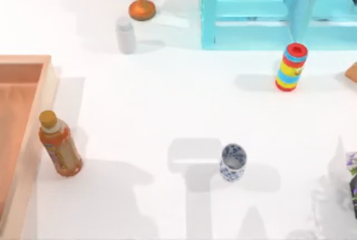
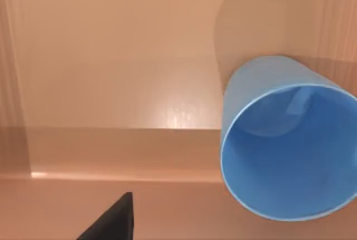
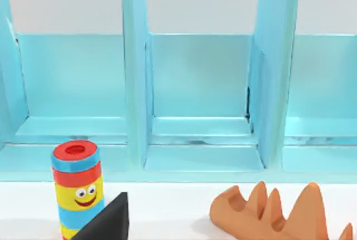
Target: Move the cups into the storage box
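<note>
The white cup with the blue floral pattern (image 1: 232, 162) stands upright on the open table, right of centre toward the near edge, well apart from the storage box (image 1: 33, 134) at the table's left side. I judge it light, rigid and probably glazed, so slick on the outside; being small and handleless, it is best taken across the rim, one finger inside and one outside, or around the upper wall where it is widest. Too hard a pinch could tip it or squirt it loose. The blue cup (image 2: 287, 139) already sits inside the box, seen in my left wrist view standing on the wooden floor by a wall; it looks like thin plastic, light and easily knocked. One dark fingertip (image 2: 114, 223) of my left gripper shows beside it, not touching, but I cannot tell how its jaws stand. My right gripper's fingertip (image 3: 106, 220) faces the striped cylinder (image 1: 291, 67) and the turquoise shelving (image 1: 262, 11); its jaws I likewise cannot judge. An orange bottle (image 1: 58, 145) stands just beside the box wall.
</note>
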